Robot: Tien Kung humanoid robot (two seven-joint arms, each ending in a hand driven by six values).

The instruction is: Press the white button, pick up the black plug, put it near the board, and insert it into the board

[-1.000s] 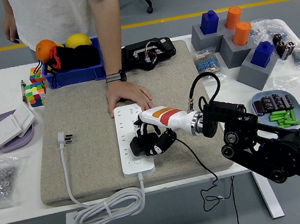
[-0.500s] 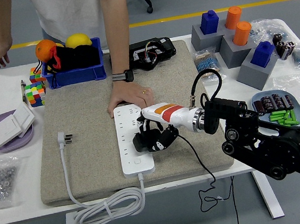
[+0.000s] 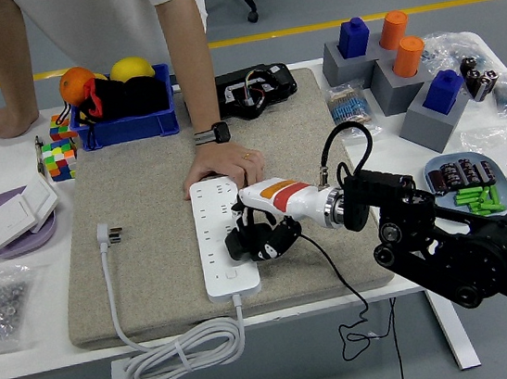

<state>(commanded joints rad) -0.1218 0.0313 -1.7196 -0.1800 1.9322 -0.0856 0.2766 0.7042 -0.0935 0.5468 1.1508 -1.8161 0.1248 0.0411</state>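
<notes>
The board [image 3: 220, 239], a white power strip, lies lengthwise on the grey mat [image 3: 147, 231] at the middle of the surface [image 3: 9, 175]. A person's hand [image 3: 224, 167] presses its 12 o'clock end, probably to keep it from sliding while a plug goes in. The right hand [image 3: 258, 239] sits at the board's 3 o'clock edge, fingers curled around the black plug [image 3: 247, 244], whose black cable [image 3: 340, 281] trails toward 5 o'clock. The fingers hide the pins and the socket beneath, so how far it is seated cannot be judged.
</notes>
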